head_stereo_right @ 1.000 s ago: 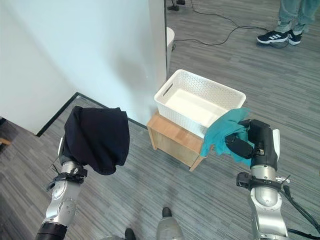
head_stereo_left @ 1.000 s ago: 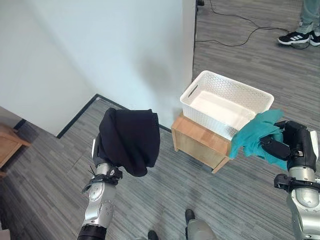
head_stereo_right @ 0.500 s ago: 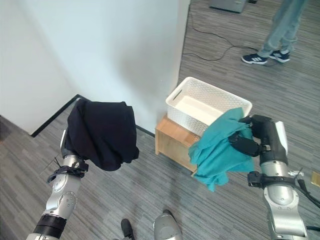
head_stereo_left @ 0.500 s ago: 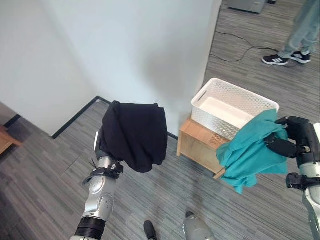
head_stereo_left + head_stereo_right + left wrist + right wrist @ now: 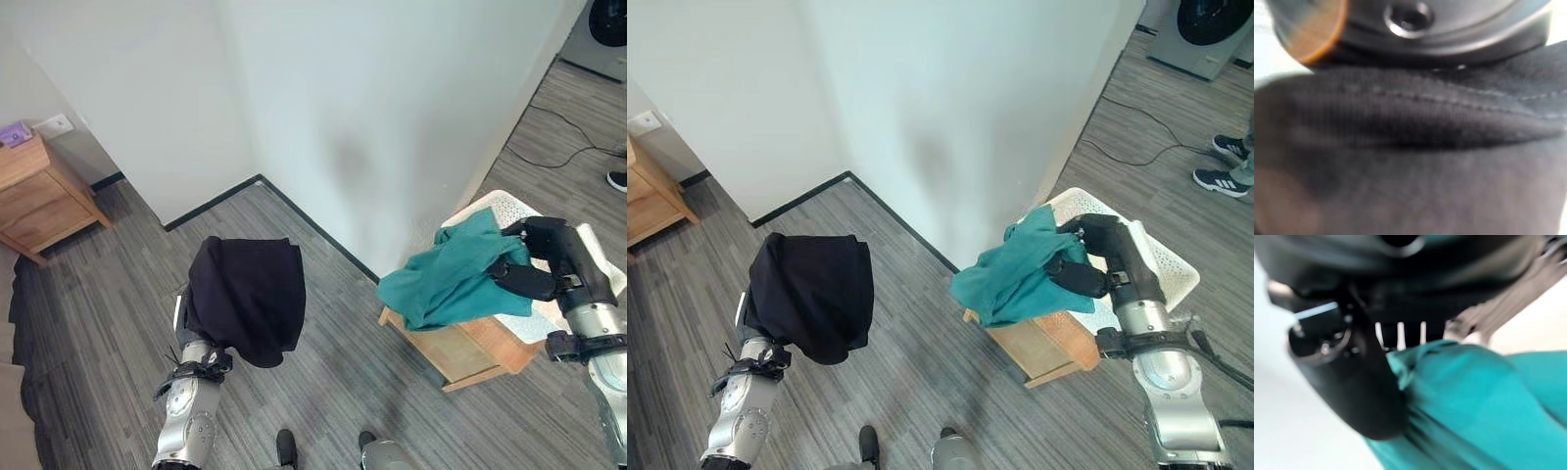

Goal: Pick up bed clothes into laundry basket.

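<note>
Two raised hands: right hand [image 5: 1087, 257] clamps teal cloth [image 5: 1014, 276], left hand's fingers unclear under black cloth [image 5: 245, 299].

Teal cloth [image 5: 453, 285] now bunched over the basket [image 5: 588, 245].

The right hand [image 5: 1087, 262] is curling its fingers tight at about 3 o'clock. The left hand [image 5: 186, 311] is sitting covered at 7 o'clock.

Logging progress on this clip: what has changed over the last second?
The camera has swung, so the whole scene has shifted. The right hand has carried the teal cloth from beside the white basket to over its near end, still gripped. The black cloth stays draped over the left hand.
</note>
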